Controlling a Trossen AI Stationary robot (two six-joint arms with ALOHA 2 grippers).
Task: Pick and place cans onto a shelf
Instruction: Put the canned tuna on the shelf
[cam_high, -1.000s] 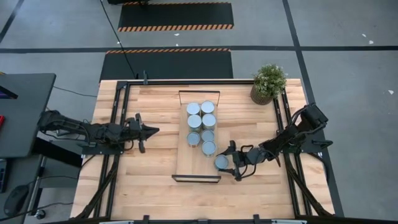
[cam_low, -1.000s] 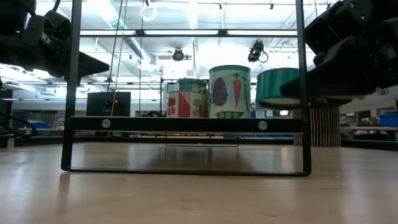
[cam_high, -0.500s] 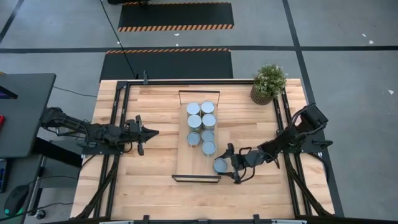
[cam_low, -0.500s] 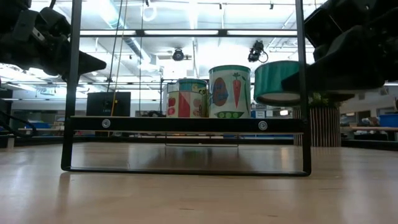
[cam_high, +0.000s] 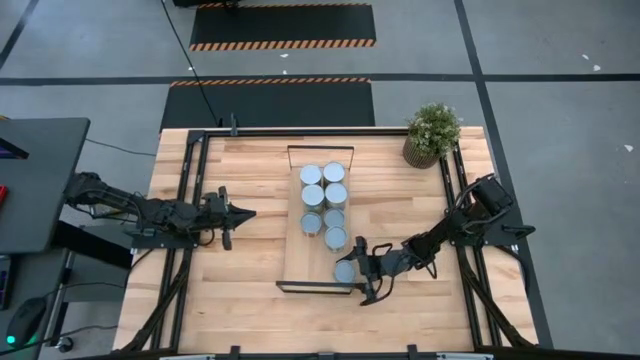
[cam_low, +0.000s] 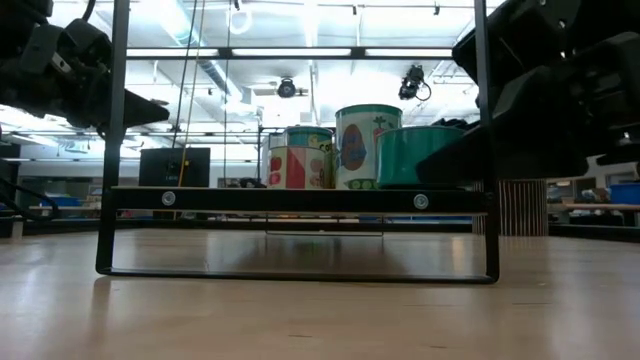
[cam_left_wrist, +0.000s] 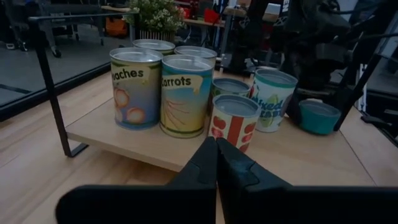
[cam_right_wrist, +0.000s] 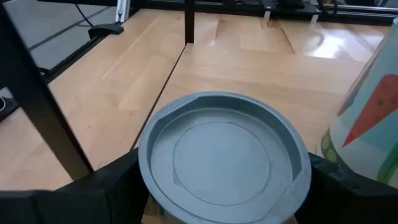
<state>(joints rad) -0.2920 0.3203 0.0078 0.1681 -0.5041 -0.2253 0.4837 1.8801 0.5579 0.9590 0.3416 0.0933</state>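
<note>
- We saw the left arm stretched low across the wooden tabletop, its left gripper pointing toward the shelf but well apart from it, fingers pressed together with nothing between them.
- We found the shelf to be a long, narrow board of light wood with a thin black metal frame at its ends.
- On it stood seven cans in two close rows, cylinders with shiny silver round tops; from the left wrist view their sides carried printed labels such as "Carrots".
- We saw the right arm bent in from the table's right edge, its right gripper partly spread and clasping an eighth can, teal-sided with a ridged grey lid, at the shelf's right edge near its front end.
- A potted green plant stood at the far right corner.
</note>
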